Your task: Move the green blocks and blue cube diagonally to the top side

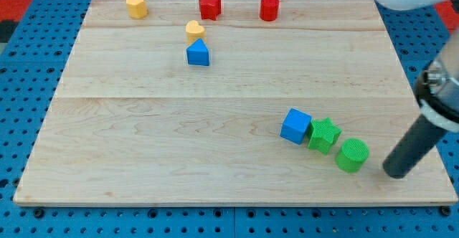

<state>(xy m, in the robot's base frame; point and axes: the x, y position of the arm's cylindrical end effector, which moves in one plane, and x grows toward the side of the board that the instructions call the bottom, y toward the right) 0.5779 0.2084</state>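
My tip [395,172] rests on the worktop [179,145] near the view's lower right, just beside the green cylinder [352,155] on its right, with a narrow strip of bare wood between us. I carry no pincer, only this dark rod, so nothing about me spreads or closes. The three things I am to move lie in a short slanting row: the blue cube [295,126] at the upper left end, the green star [323,135] touching or all but touching it, and the cylinder close behind at the lower right end. The row's long axis runs from the view's lower right to upper left, and I stand nearly in line with it, behind its trailing end. I judge that is why I am here: a push along that axis would press the blocks together and carry them as a train up toward the view's top. The cube sits turned, one corner facing the view's bottom. Well apart at the top are a yellow block [136,5], a red star [209,6], a red cylinder [269,8], a yellow heart [194,30] and a blue triangular block [198,53] just below it.
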